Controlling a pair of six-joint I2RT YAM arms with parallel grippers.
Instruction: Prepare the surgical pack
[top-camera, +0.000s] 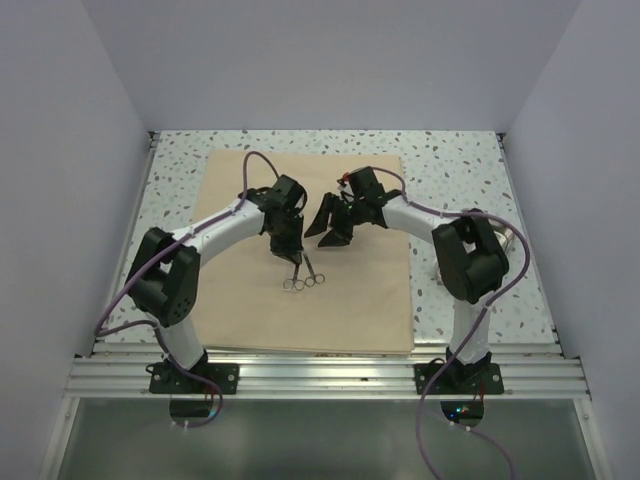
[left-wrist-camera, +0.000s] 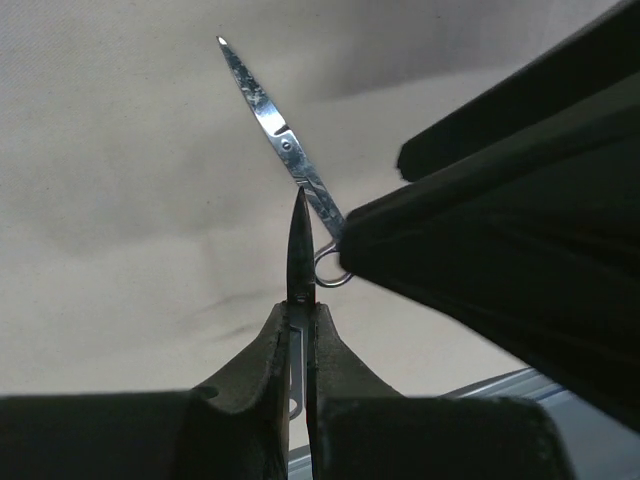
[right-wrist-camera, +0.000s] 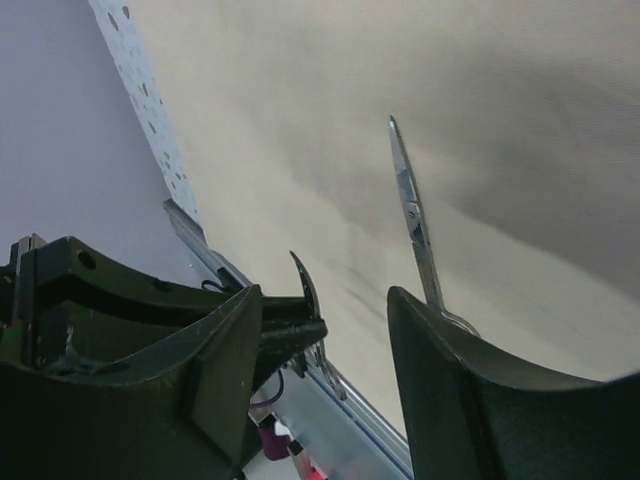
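Observation:
The surgical pack (top-camera: 350, 310) is a large tan fabric sheet lying flat on the table; it fills the background of both wrist views (left-wrist-camera: 120, 150) (right-wrist-camera: 300, 100). My left gripper (top-camera: 290, 252) (left-wrist-camera: 300, 310) is shut on thin steel forceps (left-wrist-camera: 299, 240) seen edge-on, their dark curved tip (right-wrist-camera: 306, 280) sticking past the fingers. Silver scissors (left-wrist-camera: 285, 140) (right-wrist-camera: 415, 220) lie on the fabric just beyond. Several ring handles (top-camera: 305, 283) show below the left gripper. My right gripper (top-camera: 335, 235) (right-wrist-camera: 325, 295) hovers beside the left one, open, nothing between its fingers.
The fabric rests on a speckled white table (top-camera: 460, 170) enclosed by white walls. An aluminium rail (top-camera: 330, 375) runs along the near edge, where both arm bases are bolted. The right arm's body (left-wrist-camera: 500, 250) looms large in the left wrist view.

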